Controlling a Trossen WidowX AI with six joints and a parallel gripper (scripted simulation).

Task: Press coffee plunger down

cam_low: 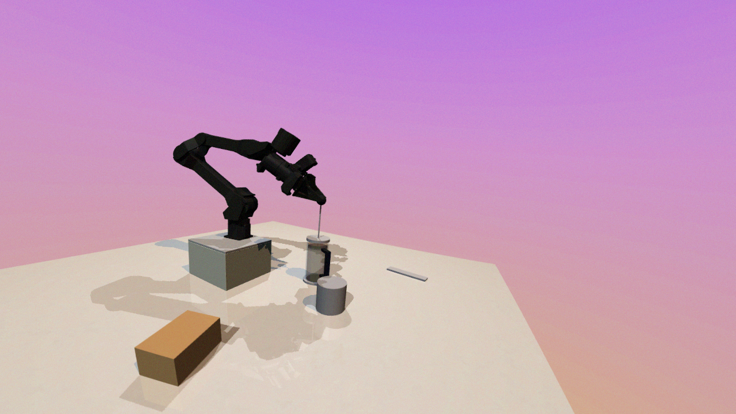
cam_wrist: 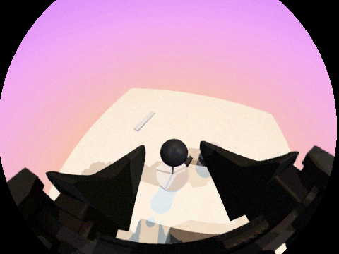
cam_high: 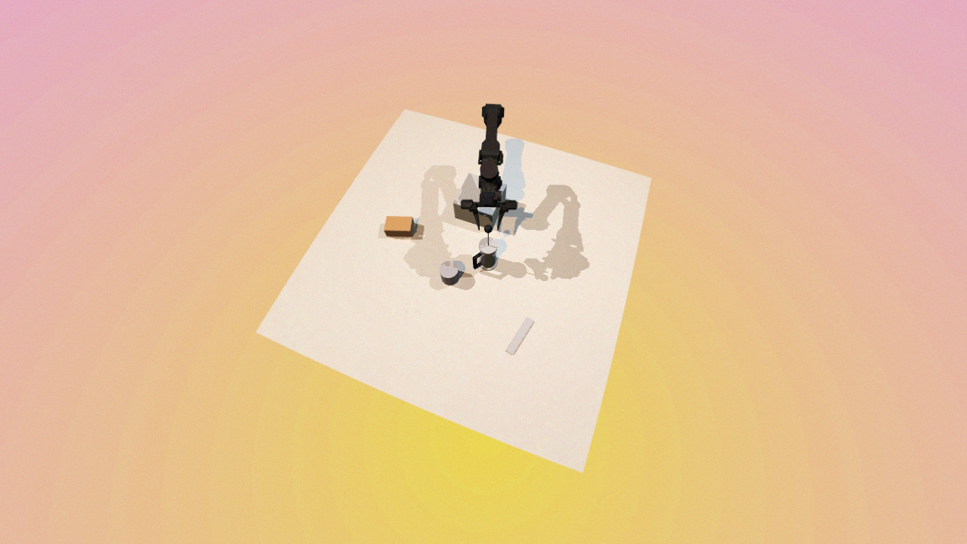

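Note:
The coffee press [cam_high: 488,257] [cam_low: 314,261] [cam_wrist: 171,179] stands upright, with a clear body, a pale lid and a black handle. Its thin rod [cam_low: 319,222] stands high out of the lid and carries a round black knob [cam_high: 488,229] [cam_low: 321,201] [cam_wrist: 174,152]. My gripper [cam_high: 489,227] [cam_low: 323,198] [cam_wrist: 172,147] is open at knob height and angled downward. In the wrist view the knob shows between the fingertips, with a gap on each side. In the exterior view the fingertips overlap the knob and partly hide it.
A grey cylinder [cam_high: 449,272] [cam_low: 330,296] stands close to the press on its handle side. An orange block [cam_high: 399,225] [cam_low: 180,337] lies farther off. A thin pale bar [cam_high: 520,336] [cam_low: 407,273] [cam_wrist: 144,121] lies beyond the press. The arm stands on a grey box [cam_low: 208,265].

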